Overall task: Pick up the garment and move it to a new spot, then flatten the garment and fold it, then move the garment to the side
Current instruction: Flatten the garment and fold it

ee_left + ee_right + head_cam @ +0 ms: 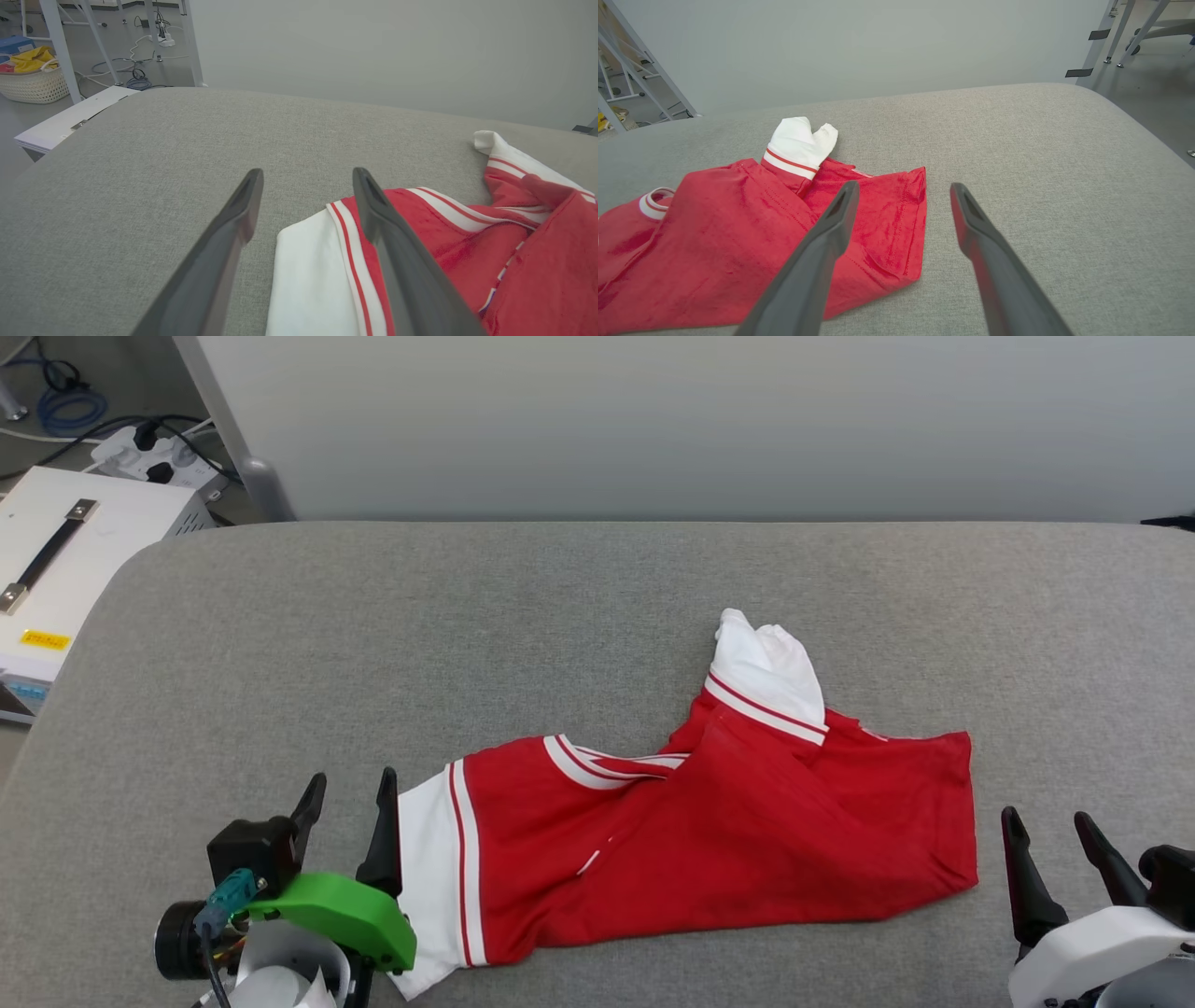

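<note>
The red garment [728, 840] lies crumpled on the grey padded table [467, 635], its body folded over itself. One white sleeve [770, 672] sticks up toward the far side, the other white sleeve [425, 868] lies at the near left. My left gripper [345, 793] stands open at the near left, its right finger at the edge of that sleeve [308, 280]. My right gripper [1050, 826] is open just right of the garment's hem [915, 224], apart from the cloth, nothing between its fingers.
A white case with a black handle [65, 551] stands on the floor past the table's left edge, with a power strip and cables [154, 457] behind it. A grey wall panel [700, 420] backs the table. A basket with yellow cloth [32, 77] sits on the floor.
</note>
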Tool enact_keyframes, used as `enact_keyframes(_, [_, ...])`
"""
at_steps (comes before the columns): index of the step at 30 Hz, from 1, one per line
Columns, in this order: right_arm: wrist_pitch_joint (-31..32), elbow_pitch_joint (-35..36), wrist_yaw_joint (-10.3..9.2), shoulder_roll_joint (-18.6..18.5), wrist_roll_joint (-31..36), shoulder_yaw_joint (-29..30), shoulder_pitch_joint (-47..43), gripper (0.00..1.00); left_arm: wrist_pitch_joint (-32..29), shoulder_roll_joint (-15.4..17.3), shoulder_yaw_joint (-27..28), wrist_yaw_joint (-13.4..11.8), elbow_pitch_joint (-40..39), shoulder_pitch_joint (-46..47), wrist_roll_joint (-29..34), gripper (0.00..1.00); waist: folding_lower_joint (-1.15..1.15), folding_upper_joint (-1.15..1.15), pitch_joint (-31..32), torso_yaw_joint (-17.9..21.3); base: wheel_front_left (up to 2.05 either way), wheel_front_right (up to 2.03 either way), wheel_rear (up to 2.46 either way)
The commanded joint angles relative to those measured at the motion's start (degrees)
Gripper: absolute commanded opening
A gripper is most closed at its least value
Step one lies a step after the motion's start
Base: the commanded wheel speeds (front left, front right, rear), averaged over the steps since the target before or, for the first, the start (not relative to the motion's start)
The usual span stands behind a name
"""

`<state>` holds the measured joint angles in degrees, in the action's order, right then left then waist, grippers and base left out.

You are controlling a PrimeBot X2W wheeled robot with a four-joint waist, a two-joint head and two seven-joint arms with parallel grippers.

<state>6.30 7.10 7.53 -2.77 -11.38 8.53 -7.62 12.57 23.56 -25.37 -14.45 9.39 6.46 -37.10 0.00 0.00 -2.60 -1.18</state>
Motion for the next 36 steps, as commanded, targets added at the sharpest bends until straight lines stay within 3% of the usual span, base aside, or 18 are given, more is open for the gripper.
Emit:
enact_keyframes(1, [-0.1,-0.6,-0.04,-0.1,-0.2,0.4,0.5,1.0,0.9,-0.2,0.4,-0.2,-0.8,1.2,1.1,1.0,0.0,0.0,-0.6,-0.9,0.0,0.0,0.0])
enact_keyframes(7, [1.5,-5.6,-0.04,-0.8,-1.0,1.5,6.2,1.0,2.2,-1.2,1.7,-0.3,-4.1,1.7,3.8,1.0,0.0,0.0,-2.5,-3.0,0.0,0.0,0.0])
enact_keyframes(12, [6.5,-14.4,-0.04,-5.3,-4.1,0.0,15.9,1.0,2.4,-2.7,2.6,-0.1,-7.1,2.4,5.6,1.0,0.0,0.0,-5.4,-5.6,0.0,0.0,0.0])
enact_keyframes(23, [22.4,-31.2,-0.04,-16.7,-11.5,-11.7,38.5,1.0,2.4,-8.5,4.8,3.4,-9.4,5.2,9.8,1.0,0.0,0.0,-13.1,-12.6,0.0,0.0,0.0])
enact_keyframes(36, [28.7,-44.4,-0.04,-21.3,-17.7,-26.7,52.8,1.0,2.4,-15.5,8.8,9.6,-7.6,7.4,14.9,1.0,0.0,0.0,-19.2,-16.3,0.0,0.0,0.0])
